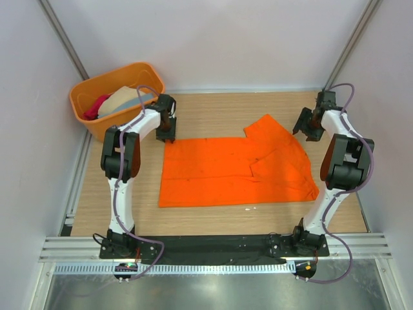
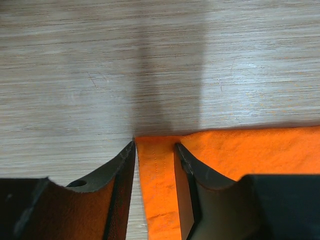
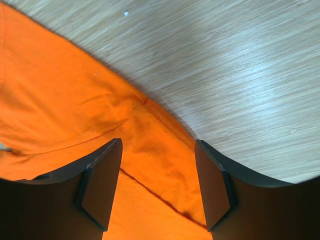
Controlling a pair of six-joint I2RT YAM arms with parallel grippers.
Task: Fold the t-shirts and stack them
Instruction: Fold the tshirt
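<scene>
A bright orange t-shirt [image 1: 226, 171] lies flat across the middle of the wooden table, with a sleeve sticking out toward the far right. My left gripper [image 1: 166, 134] is down at its far left corner. In the left wrist view that gripper [image 2: 155, 146] is open. The corner strip of the orange t-shirt [image 2: 157, 190] lies on the wood between the fingers, apart from the left one. My right gripper [image 1: 311, 131] hovers at the shirt's far right edge. Seen from its wrist, the right gripper [image 3: 157, 145] stands wide open over a seamed fold of the orange t-shirt [image 3: 60, 100], holding nothing.
An orange plastic tub [image 1: 82, 97] stands at the far left corner. It holds crimson [image 1: 97, 106], beige [image 1: 122, 98] and grey-blue [image 1: 146, 100] t-shirts. Bare wood [image 1: 219, 110] runs along the far side. A black strip and metal rail [image 1: 213, 248] border the near edge.
</scene>
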